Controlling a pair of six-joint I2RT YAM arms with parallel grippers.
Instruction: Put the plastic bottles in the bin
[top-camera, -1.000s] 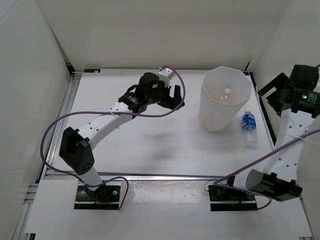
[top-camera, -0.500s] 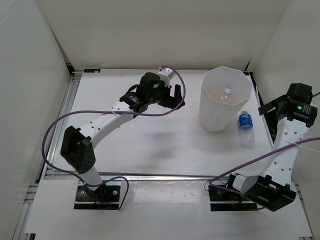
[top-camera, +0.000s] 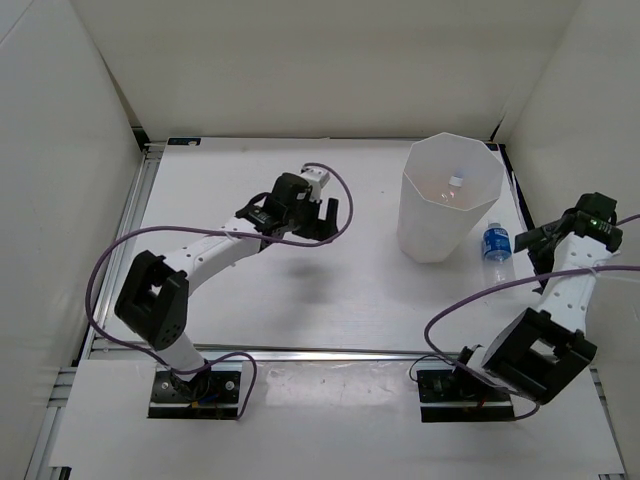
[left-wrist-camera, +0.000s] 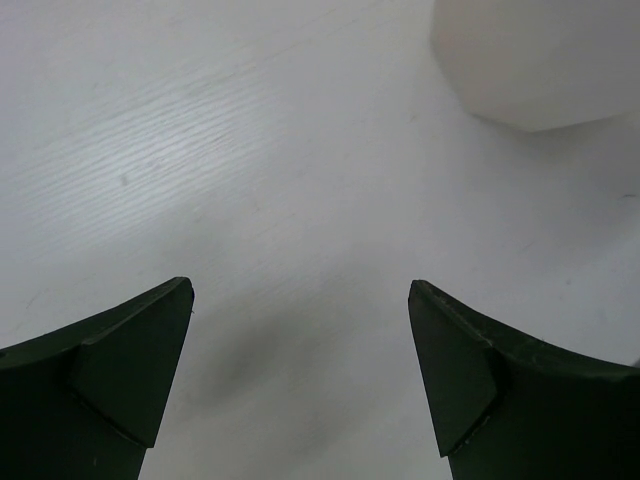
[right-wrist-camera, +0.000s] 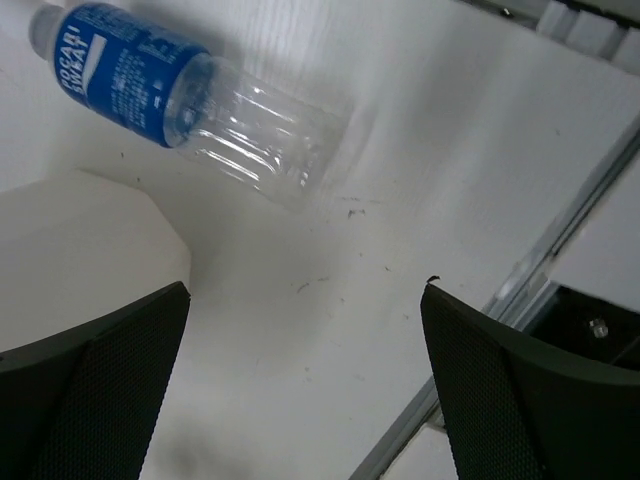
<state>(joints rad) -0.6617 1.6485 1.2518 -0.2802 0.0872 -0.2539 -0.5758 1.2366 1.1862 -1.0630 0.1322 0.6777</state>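
Bin (top-camera: 430, 232): tall, white, translucent plastic; octagonal rim, walls tapering downward. It stands upright near the far right corner of the table (top-camera: 300, 295).
Inside the bin: a small white cap (top-camera: 456, 180) shows through the mouth; the rest cannot be made out.
Bottle (right-wrist-camera: 190, 105): clear ribbed plastic with a glossy blue label and white lettering. It lies on its side between the bin's foot and the table's right edge (top-camera: 496, 247).
Table: white, matt, faintly grained, a few scuffs.
Right gripper (right-wrist-camera: 305, 300): black jaws with mesh-textured pads, spread wide, empty. It hangs well above the table by the right edge (top-camera: 538, 246); the bottle lies just ahead of it, untouched.
Left gripper (left-wrist-camera: 300, 300): smooth black jaws apart, empty. It hangs over mid-table (top-camera: 334, 216), left of the bin and well apart from the bottle.
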